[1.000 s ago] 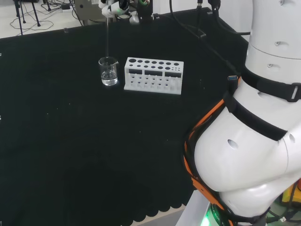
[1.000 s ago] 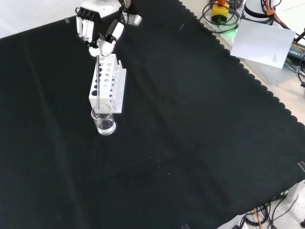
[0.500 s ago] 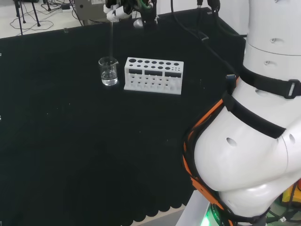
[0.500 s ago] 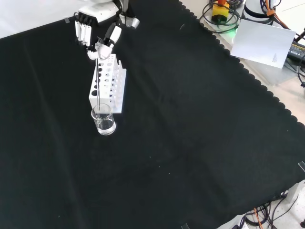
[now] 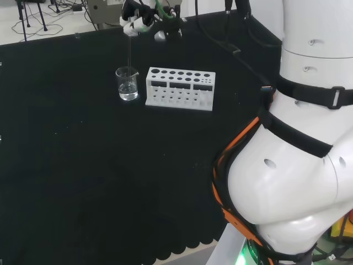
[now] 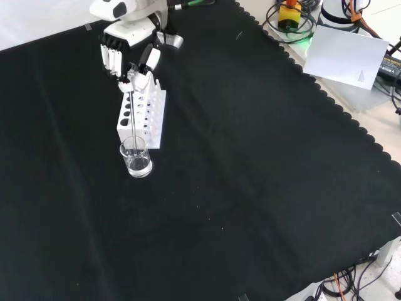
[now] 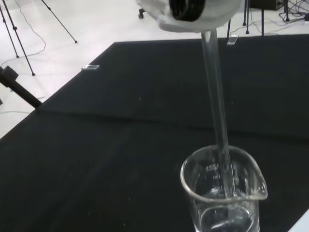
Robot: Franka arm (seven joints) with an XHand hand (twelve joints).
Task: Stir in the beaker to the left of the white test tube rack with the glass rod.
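A small clear beaker with a little clear liquid stands on the black cloth, just left of the white test tube rack in the head view. The hand hangs above it, its fingers pinching the top of a thin glass rod. The rod runs almost straight down and its lower end dips inside the beaker, as the wrist view plainly shows.
The arm's big white links stand at the head view's right. Bare black cloth spreads around the beaker and rack. Cables and a sheet of paper lie off the cloth's far edge in the front view.
The hand has come lower over the beaker and shifted slightly, pushing the rod's end deeper into the beaker. The beaker and the rack have stayed in place.
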